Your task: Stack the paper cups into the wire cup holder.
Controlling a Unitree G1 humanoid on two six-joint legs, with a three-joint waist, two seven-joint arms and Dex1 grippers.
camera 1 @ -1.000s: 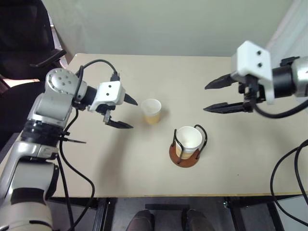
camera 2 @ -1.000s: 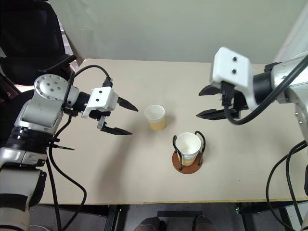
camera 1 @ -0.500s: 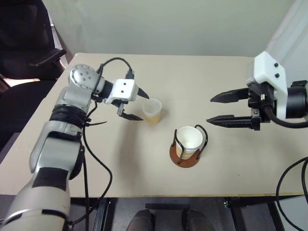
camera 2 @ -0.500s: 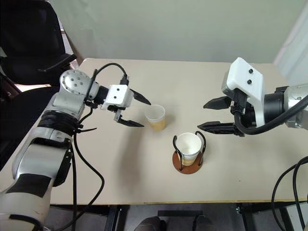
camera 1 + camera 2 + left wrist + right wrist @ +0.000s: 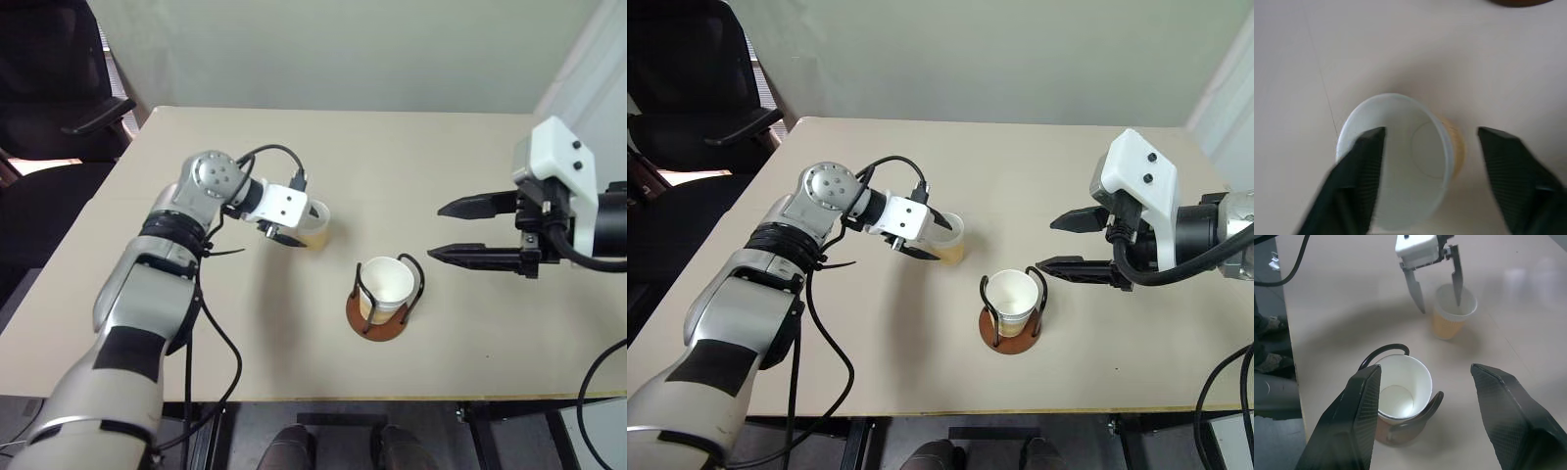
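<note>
One paper cup (image 5: 319, 231) stands upright on the table, white inside with a tan lower band. My left gripper (image 5: 302, 225) is at this cup, open. One finger (image 5: 1457, 281) hangs over the cup's mouth and the other (image 5: 1417, 293) is outside, with the cup's wall between them and a gap left. A second paper cup (image 5: 385, 284) sits in the wire cup holder (image 5: 377, 325), a reddish-brown disc with black wire loops. My right gripper (image 5: 438, 230) hovers open to the right of the holder, holding nothing.
The tan table (image 5: 245, 333) has its front edge close below the holder. A black chair (image 5: 59, 88) stands off the table's far left corner. A pale wall runs behind the table.
My left gripper has moved right up to the loose cup and its fingers have narrowed around the cup's wall. My right gripper has drawn back to the right and sunk slightly.
</note>
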